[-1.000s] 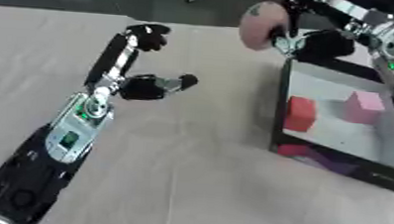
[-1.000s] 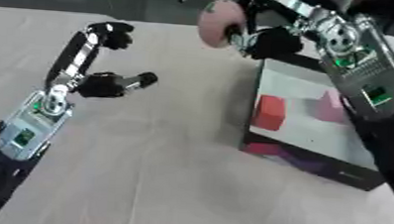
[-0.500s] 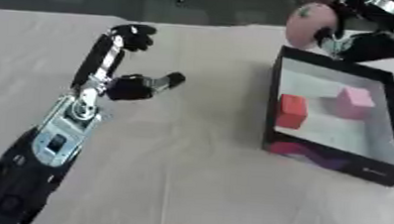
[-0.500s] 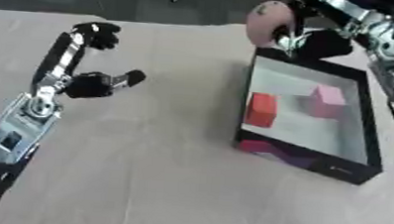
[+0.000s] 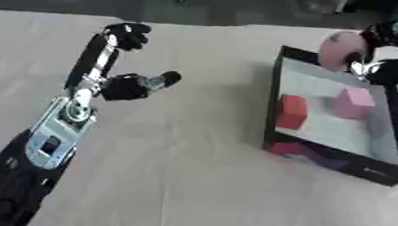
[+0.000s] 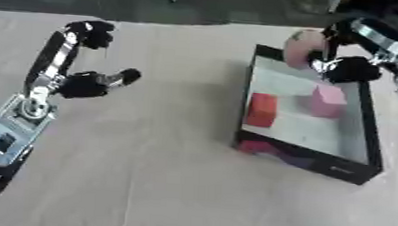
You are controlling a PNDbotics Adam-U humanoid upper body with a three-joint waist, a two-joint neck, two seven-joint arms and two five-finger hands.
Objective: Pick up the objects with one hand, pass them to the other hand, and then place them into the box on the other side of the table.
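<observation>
My right hand [image 6: 351,63] holds a round pink object [image 6: 302,46] over the middle of the black box's far edge, fingers curled round it. Inside the box lie a red block [image 6: 262,109] and a pink block [image 6: 328,101] on its white floor. My left hand [image 5: 121,82] hangs above the table at the left, holding nothing, with its fingers partly curled and its thumb stretched toward the box.
The box stands on the right side of a beige tablecloth [image 5: 172,173]. Its front wall carries a coloured print [image 5: 309,154]. The dark floor runs beyond the table's far edge.
My right hand has carried the pink object rightward and now holds it over the middle of the box's far edge. My left hand stays in its place; the camera has shifted.
</observation>
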